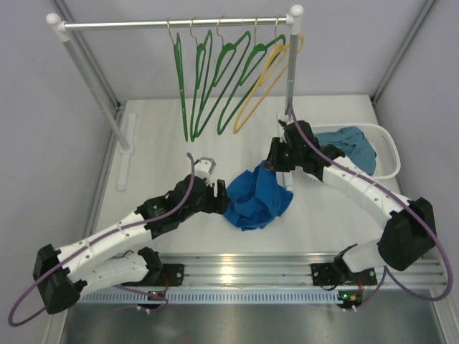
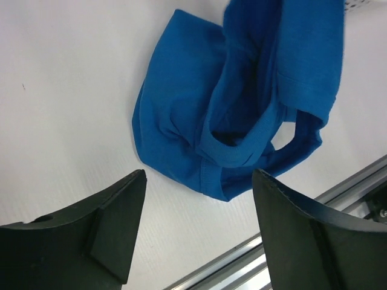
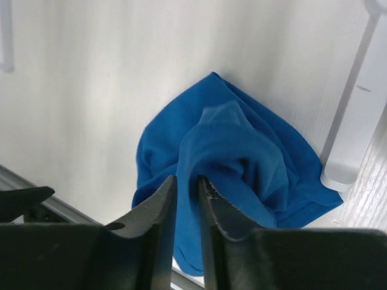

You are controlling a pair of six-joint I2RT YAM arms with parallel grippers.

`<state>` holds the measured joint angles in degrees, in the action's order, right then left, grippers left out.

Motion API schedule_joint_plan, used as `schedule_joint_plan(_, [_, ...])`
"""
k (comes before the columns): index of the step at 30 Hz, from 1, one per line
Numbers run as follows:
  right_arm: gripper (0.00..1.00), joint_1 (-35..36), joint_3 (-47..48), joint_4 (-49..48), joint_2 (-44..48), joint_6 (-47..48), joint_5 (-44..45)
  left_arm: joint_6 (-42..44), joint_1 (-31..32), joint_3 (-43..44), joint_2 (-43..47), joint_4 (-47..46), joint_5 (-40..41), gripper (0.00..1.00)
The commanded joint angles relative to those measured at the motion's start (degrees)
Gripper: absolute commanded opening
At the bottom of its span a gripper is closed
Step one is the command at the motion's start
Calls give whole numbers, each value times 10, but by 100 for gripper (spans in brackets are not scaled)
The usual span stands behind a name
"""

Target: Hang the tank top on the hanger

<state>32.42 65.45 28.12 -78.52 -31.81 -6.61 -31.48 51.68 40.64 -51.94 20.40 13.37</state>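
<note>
The royal-blue tank top (image 1: 257, 198) lies bunched on the white table between the arms, partly lifted at its top edge. It also shows in the left wrist view (image 2: 230, 115) and the right wrist view (image 3: 242, 157). My right gripper (image 1: 272, 163) (image 3: 187, 184) is shut on a fold of the tank top and holds it up. My left gripper (image 1: 219, 195) (image 2: 198, 226) is open and empty, just left of the tank top's lower edge. Several green hangers (image 1: 215, 79) with brass hooks hang on the rail (image 1: 172, 25) at the back.
A yellow hanger (image 1: 267, 84) hangs at the rail's right end. A white basket (image 1: 386, 147) at the right holds a teal garment (image 1: 353, 147). The rack's posts (image 1: 97, 86) stand left and right (image 1: 290, 72). An aluminium rail (image 1: 244, 271) runs along the near edge.
</note>
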Motion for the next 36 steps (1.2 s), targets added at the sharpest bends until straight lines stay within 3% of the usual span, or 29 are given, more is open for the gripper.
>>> schedule_joint_plan(1, [24, -14, 38, -29, -36, 18, 13, 36, 2, 43, -44, -70, -7, 73])
schedule_joint_plan(5, [44, -18, 32, -20, -43, 18, 42, 60, 2, 67, -107, -89, -21, 62])
schedule_joint_plan(8, [59, -18, 3, -17, -7, 13, 64, 82, 1, 80, -135, -96, -33, 62])
schedule_joint_plan(13, [56, -4, -109, -16, 115, -21, 88, 114, 1, 100, -173, -106, -50, 61])
schedule_joint_plan(20, [53, 95, -280, -52, 238, -122, 118, 129, 0, 124, -263, -116, -59, 63])
schedule_joint_plan(26, [60, 173, -337, -125, 214, -186, 153, 129, 0, 127, -304, -138, -72, 69])
schedule_joint_plan(32, [61, 195, -356, -183, 138, -214, 158, 125, 0, 134, -330, -138, -76, 68])
schedule_joint_plan(35, [61, 197, -361, -199, 123, -221, 172, 127, -1, 131, -333, -138, -72, 65])
schedule_joint_plan(36, [59, 197, -362, -201, 122, -224, 175, 127, -1, 131, -334, -139, -72, 58])
